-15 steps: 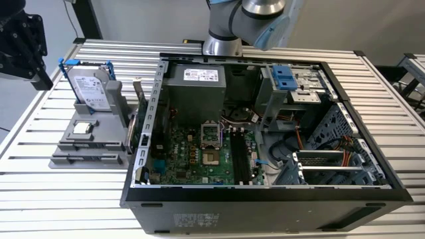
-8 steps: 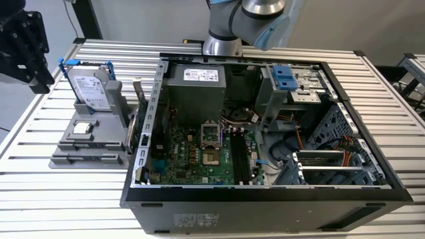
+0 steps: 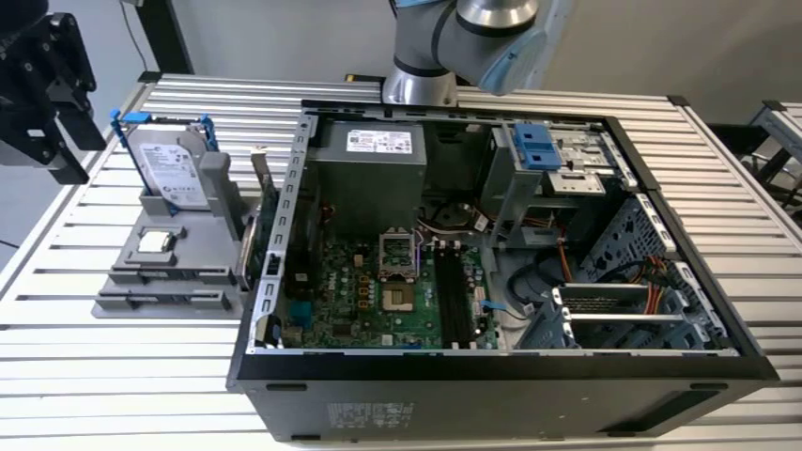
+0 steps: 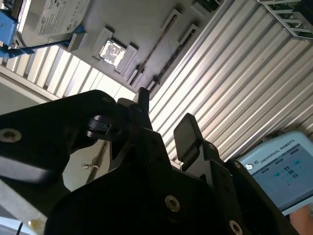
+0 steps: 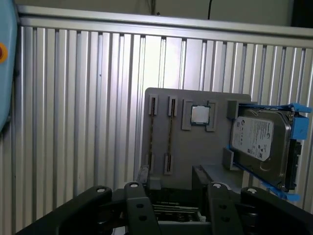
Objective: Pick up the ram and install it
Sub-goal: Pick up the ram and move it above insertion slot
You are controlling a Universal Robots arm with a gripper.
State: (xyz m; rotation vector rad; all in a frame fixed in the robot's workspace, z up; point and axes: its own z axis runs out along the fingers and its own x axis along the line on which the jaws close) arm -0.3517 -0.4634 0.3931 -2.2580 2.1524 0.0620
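Gripper in the second wrist view: jaws spread, nothing between them. In the exterior view we find it at the far left edge, off to the left of the grey holder and clear of it.

The ram stands on edge in a holder slot, not yet lifted, with a twin stick just beside it. In the first wrist view its long axis runs straight away from the gripper, roughly centred on the jaw gap, so we judge the jaws are set across its thin faces.

Further right is the open case. The long black slots on its board are well apart from the ram.
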